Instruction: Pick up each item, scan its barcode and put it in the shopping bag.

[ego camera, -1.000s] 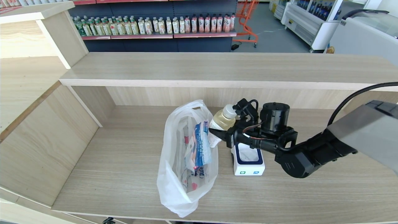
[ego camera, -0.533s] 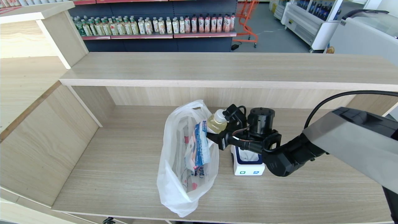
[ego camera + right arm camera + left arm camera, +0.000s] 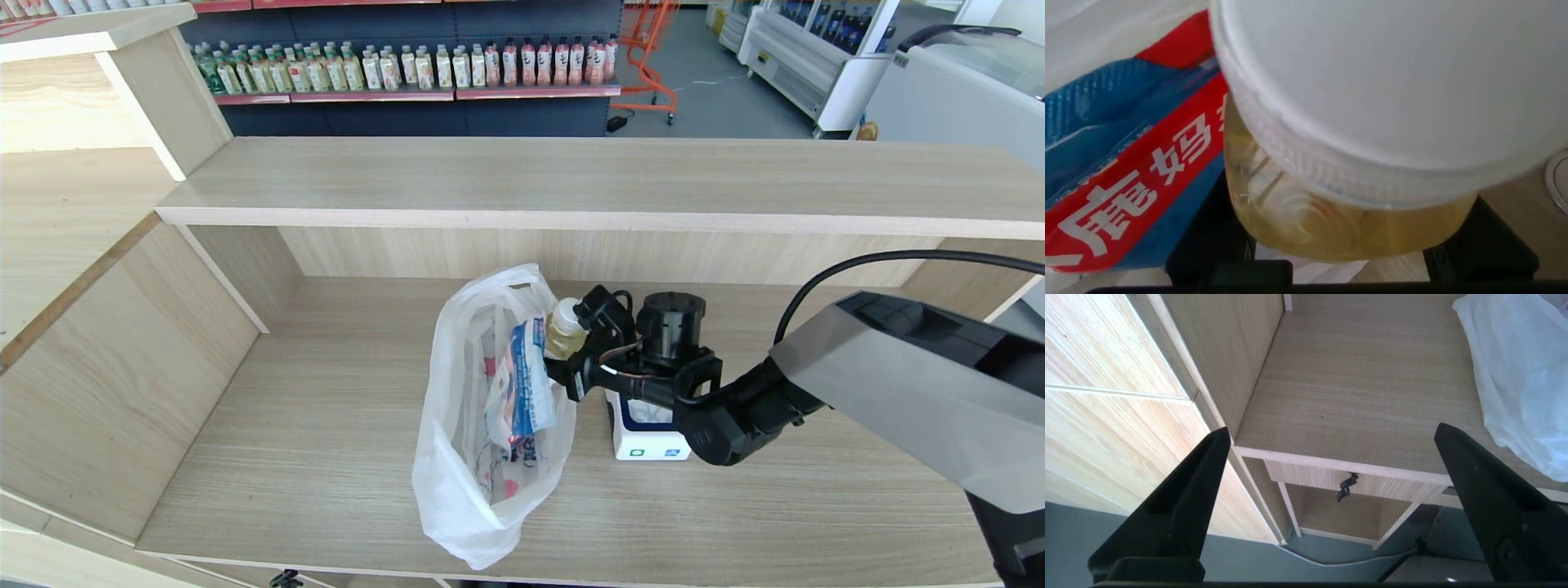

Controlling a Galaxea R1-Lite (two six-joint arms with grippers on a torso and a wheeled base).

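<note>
Head view: white shopping bag (image 3: pixel 457 457) standing just left of right gripper (image 3: pixel 565 365), mouth open, blue packet (image 3: pixel 526 384) inside. Scanner (image 3: pixel 649 433) beneath the wrist. Clenched on bottle (image 3: pixel 563 333) of yellow drink at the bag's rim. Could snag the limp rim or hit the packet, toppling the bag. Left gripper (image 3: pixel 1331 434) spread, holding nothing.

Grey forearm shell (image 3: pixel 914 392), black wrist (image 3: pixel 718 420), black cable (image 3: pixel 857 263), black claw (image 3: pixel 575 345).

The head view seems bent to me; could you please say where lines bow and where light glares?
Head view: the upper shelf curves down toward the right, lens distortion. Left wrist view: the pale wood panel at upper left is washed bright. Right wrist view: the bottle is lit evenly, no hotspot.
</note>
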